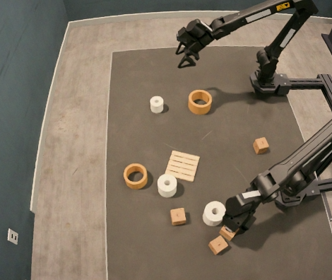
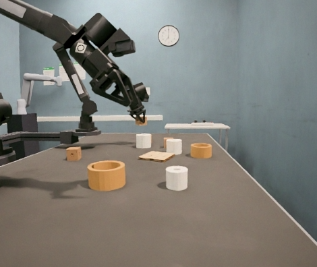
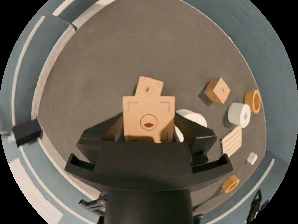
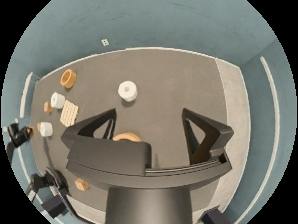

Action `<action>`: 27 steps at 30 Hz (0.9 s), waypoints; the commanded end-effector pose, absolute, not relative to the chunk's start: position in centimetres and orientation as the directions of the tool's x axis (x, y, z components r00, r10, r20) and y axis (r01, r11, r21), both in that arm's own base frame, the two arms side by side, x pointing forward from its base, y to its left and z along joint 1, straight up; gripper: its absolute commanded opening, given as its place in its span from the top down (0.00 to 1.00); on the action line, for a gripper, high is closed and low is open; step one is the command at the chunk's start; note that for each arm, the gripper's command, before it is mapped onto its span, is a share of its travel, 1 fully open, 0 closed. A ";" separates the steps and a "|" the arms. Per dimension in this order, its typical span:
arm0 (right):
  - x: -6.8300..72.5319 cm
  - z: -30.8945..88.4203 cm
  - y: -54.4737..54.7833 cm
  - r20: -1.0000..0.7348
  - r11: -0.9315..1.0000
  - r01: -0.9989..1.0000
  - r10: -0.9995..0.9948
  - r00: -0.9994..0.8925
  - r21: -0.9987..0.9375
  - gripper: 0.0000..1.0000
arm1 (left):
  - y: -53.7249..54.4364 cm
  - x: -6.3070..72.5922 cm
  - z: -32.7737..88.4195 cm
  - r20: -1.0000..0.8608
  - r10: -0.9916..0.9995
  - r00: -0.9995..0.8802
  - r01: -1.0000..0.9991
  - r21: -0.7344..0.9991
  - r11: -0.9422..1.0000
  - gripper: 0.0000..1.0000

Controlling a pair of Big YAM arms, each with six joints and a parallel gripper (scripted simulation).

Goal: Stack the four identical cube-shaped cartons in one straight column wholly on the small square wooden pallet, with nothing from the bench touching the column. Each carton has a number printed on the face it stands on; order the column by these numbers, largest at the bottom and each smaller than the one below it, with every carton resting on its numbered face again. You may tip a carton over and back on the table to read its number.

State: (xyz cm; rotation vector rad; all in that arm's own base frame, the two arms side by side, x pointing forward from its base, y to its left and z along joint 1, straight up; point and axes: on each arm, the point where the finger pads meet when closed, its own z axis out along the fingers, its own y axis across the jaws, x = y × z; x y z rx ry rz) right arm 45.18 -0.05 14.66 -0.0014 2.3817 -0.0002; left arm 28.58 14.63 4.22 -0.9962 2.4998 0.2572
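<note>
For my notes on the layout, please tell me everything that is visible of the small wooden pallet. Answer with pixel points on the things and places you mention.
The pallet (image 1: 182,170) (image 2: 156,156) (image 3: 232,140) (image 4: 69,114) is square and flat, made of pale slats with narrow dark gaps, and looks like wood. It lies level on the dark bench top, bearing no carton. A white roll (image 1: 167,185) (image 2: 174,146) (image 3: 239,115) (image 4: 58,100) stands near one corner; whether they touch is unclear.

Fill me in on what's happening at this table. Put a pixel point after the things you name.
The left arm's pincer (image 1: 234,229) (image 2: 141,118) (image 3: 149,131) is holding one carton (image 1: 228,232) (image 2: 143,122) (image 3: 149,112) above the table. The other three cartons stand apart on the table, among white rolls and orange rings. The small wooden pallet (image 1: 182,166) (image 2: 156,156) (image 3: 232,140) (image 4: 69,113) has no carton on it, so the column isn't started. The right arm's pincer (image 1: 184,58) (image 4: 150,117) hangs open and holds nothing.
</note>
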 end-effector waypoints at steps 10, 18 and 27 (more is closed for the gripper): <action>46.5 16.9 -0.2 -0.718 1.000 0.000 -0.003 -0.696 -0.004 0.00 | 20.9 31.1 3.7 -0.514 -0.538 -0.669 -0.641 0.032 0.767 0.54; 46.5 16.9 -0.2 -0.718 1.000 0.000 -0.003 -0.696 -0.004 0.00 | 27.4 31.0 1.4 -0.542 -0.527 -0.655 -0.633 0.012 0.774 0.54; 46.5 16.9 -0.2 -0.718 1.000 0.000 -0.003 -0.696 -0.004 0.00 | 27.0 26.3 -2.9 -0.472 -0.637 -0.610 -0.720 -0.006 0.694 0.54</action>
